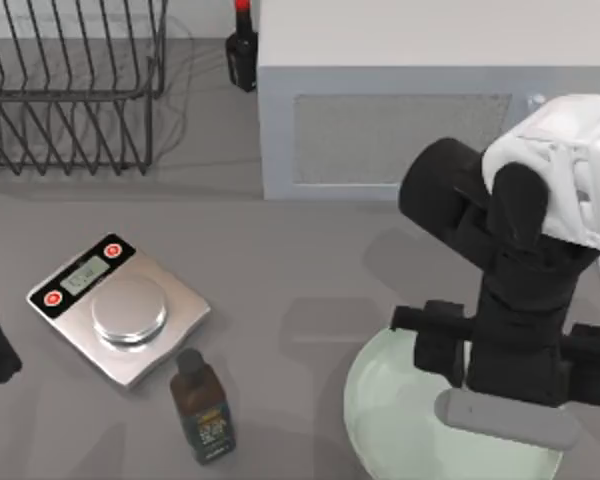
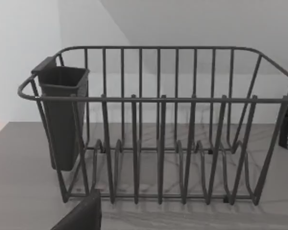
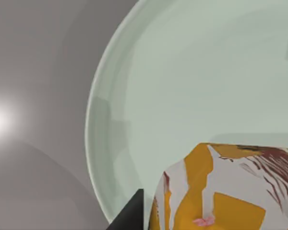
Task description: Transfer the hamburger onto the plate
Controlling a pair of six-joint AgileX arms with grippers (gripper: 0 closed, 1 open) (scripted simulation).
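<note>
plate (image 1: 380, 420): partly covered by the right arm (image 1: 510, 290), cut by the bottom edge
hamburger (image 3: 230, 191): cut by the wrist picture's edges
rack (image 1: 70, 90): cropped at the top-left corner

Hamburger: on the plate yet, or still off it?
Over the plate, beside the right gripper's finger; whether the hamburger touches the plate, cannot tell.

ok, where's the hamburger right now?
The right wrist view shows the hamburger over the plate, next to the right end effector; whether it rests on the plate is unclear. From above, that arm covers the plate at the table's right.
</note>
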